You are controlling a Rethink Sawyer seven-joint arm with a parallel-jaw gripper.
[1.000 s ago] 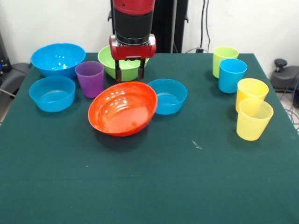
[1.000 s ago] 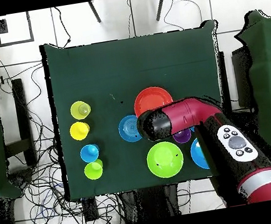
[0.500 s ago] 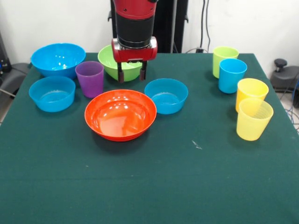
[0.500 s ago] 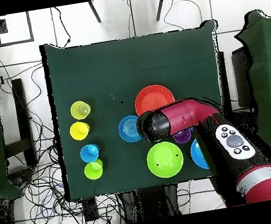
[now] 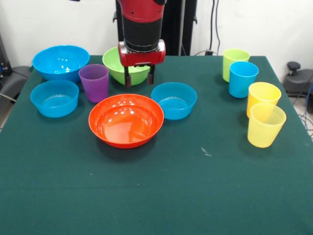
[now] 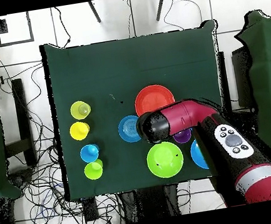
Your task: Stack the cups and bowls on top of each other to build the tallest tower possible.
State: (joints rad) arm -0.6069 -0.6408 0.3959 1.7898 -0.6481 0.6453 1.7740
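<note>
The orange bowl (image 5: 126,120) sits flat on the green table (image 5: 161,196), mouth up, nothing stacked on it. Just behind it the gripper (image 5: 139,81) hangs with its two fingers spread and empty, the purple cup (image 5: 94,82) upright to one side and a small blue bowl (image 5: 174,100) to the other. From overhead the arm (image 6: 183,119) hides the gripper and most of the purple cup (image 6: 182,137); the front view shows both.

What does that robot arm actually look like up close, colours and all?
The arm is a thick round tube, glossy red with a black band above a red collar. Below that sits the gripper, two thin dark fingers. From overhead the arm is red, with a grey button panel and a white ring near the base.
</note>
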